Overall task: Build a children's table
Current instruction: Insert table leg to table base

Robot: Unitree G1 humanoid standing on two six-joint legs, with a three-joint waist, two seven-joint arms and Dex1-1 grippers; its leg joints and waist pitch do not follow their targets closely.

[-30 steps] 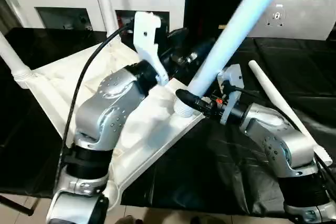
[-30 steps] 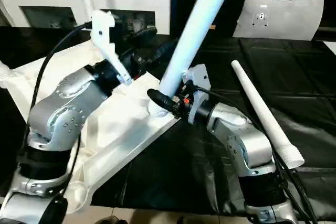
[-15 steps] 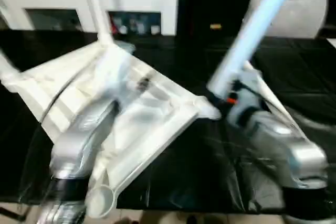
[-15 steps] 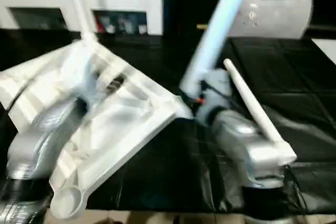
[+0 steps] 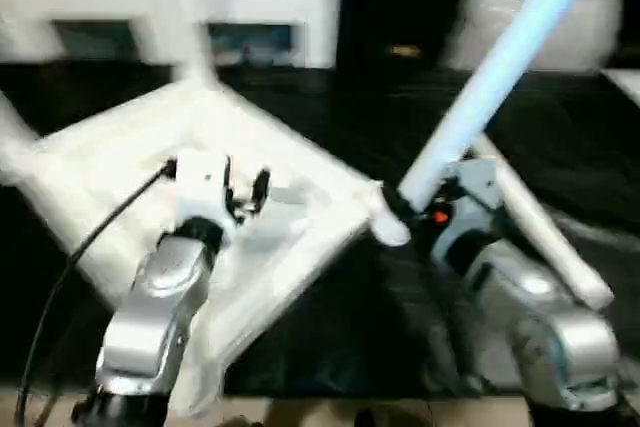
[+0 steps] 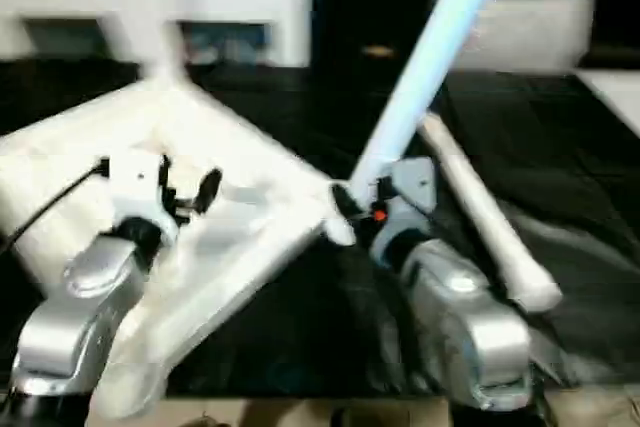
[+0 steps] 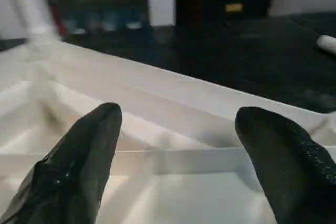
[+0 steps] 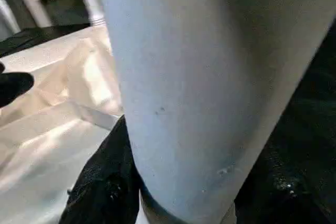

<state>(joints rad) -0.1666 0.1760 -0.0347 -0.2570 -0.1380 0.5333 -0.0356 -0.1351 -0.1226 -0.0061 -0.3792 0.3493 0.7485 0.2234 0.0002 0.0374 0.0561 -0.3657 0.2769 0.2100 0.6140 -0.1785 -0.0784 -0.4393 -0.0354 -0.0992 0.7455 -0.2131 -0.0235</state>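
Black-draped bench (image 5: 300,367) under white table top (image 5: 130,162), loose leg (image 5: 540,232).

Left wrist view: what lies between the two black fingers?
Only the table top's ribbed white underside; the left gripper holds nothing, jaws wide apart.

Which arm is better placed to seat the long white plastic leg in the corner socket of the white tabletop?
The right. Its right gripper grips the long white plastic leg just above the tabletop's corner. The left gripper hovers open over the ribbed underside, holding nothing.
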